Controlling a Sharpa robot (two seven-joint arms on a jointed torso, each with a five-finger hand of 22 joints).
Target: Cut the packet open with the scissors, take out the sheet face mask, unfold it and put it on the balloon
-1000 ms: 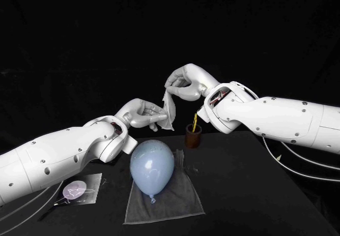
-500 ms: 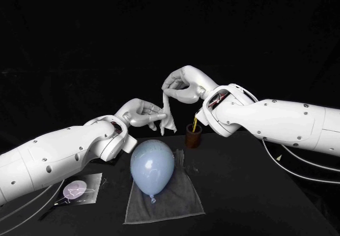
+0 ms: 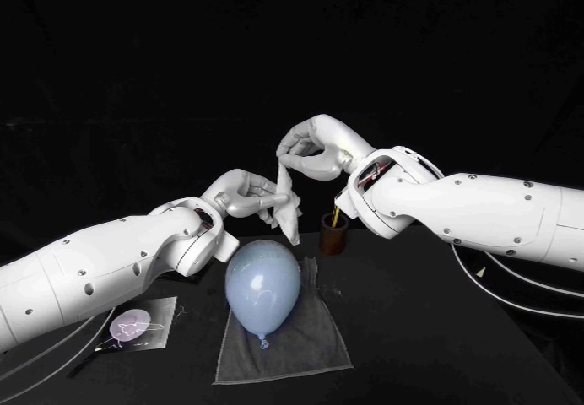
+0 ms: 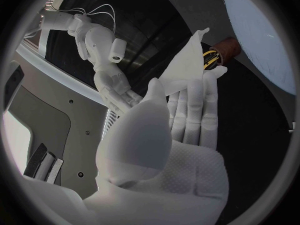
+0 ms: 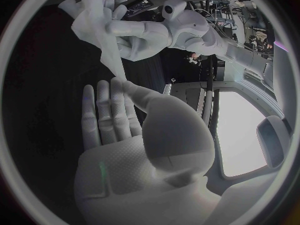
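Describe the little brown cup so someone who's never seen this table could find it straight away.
On the black table, find the pale blue balloon lying on a grey cloth. Just beyond it to the right stands a small dark brown cup, the only upright container, with a yellow handle sticking out.

Two robot arms are shown, w/ smooth, rounded, glossy white shells. The left arm [image 3: 110,261] & right arm [image 3: 474,215] are dotted w/ small dark recessed screws [image 3: 88,288]. Each forearm is ended by a flared white cuff; inside the right cuff [image 3: 375,171], dark parts & red wiring are exposed. Thin white cables [image 3: 501,291] are seen trailing below the right arm. The left hand [image 3: 250,196] & right hand [image 3: 314,148] are finished in matte silver-grey, w/ slim segmented fingers [image 4: 190,110]; the palm pads [image 4: 187,177] are covered in a fine woven-looking texture.
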